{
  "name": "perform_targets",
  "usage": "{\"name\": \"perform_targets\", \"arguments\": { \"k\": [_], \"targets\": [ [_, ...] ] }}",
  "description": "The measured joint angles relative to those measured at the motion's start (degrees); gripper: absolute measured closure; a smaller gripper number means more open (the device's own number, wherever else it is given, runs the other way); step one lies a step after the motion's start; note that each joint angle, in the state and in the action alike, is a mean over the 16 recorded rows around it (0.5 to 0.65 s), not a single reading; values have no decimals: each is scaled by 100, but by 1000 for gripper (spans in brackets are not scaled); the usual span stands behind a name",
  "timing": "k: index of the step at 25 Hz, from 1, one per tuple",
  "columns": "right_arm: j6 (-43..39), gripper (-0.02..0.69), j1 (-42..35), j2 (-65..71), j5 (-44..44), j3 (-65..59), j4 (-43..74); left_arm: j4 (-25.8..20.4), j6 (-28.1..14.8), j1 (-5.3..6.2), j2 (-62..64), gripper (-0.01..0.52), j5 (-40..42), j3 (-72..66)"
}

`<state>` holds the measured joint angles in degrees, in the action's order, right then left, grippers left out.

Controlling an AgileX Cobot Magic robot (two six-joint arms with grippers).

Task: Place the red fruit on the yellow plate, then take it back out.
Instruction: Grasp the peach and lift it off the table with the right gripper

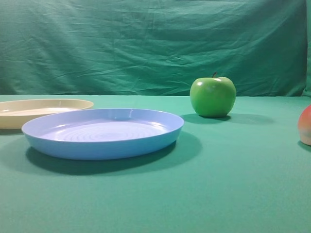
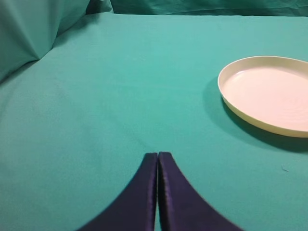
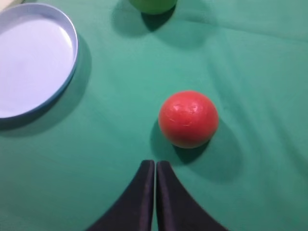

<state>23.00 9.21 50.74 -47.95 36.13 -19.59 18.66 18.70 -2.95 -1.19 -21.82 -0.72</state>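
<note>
Red fruit sitting on the green tablecloth, round and glossy, free of any grip, casting a soft shadow to its lower right. Seen from the right wrist, just ahead of the right gripper and a little to its right, with a strip of bare cloth between fingertips and fruit. Right gripper pressed together, dark fingers meeting along a thin seam, nothing between them. In the high view, only a sliver of the fruit showing at the far right edge, pinkish-red over pale cream.

Not on the yellow plate, which lies far off on the left side of the table, partly hidden behind the blue plate. Yellow plate bare in the left wrist view, shallow, low rim, resting flat on the cloth up and to the right of the left gripper. Left gripper likewise closed, fingers touching tip to tip, holding nothing, hanging over plain cloth.

Blue plate wide and ringed on the bottom, nothing in it, nearest the camera in the high view, and off to the upper left from the right wrist. Green apple upright with its stem up, behind and right of the blue plate, well apart from the red fruit; just its lower edge peeking in at the top of the right wrist view. Wrinkled green backdrop hanging behind it all.
</note>
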Motion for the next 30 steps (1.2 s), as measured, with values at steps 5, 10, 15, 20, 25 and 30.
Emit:
{"name": "perform_targets", "arguments": {
  "k": [5,10,15,20,25,30],
  "targets": [
    [450,452,49,949,-11,233,-100,0,0,0,0,514,0,0],
    [811,250,53,1879,61,488,-176,0,0,0,0,514,0,0],
    [1002,80,53,2760,196,728,-227,0,0,0,0,514,0,0],
    [1033,18,53,3528,406,920,-243,0,0,0,0,514,0,0],
    [1038,60,53,4096,655,1050,-224,0,0,0,0,514,0,0],
    [1041,175,53,4419,824,1134,-190,0,0,0,0,514,0,0]
  ]
}}
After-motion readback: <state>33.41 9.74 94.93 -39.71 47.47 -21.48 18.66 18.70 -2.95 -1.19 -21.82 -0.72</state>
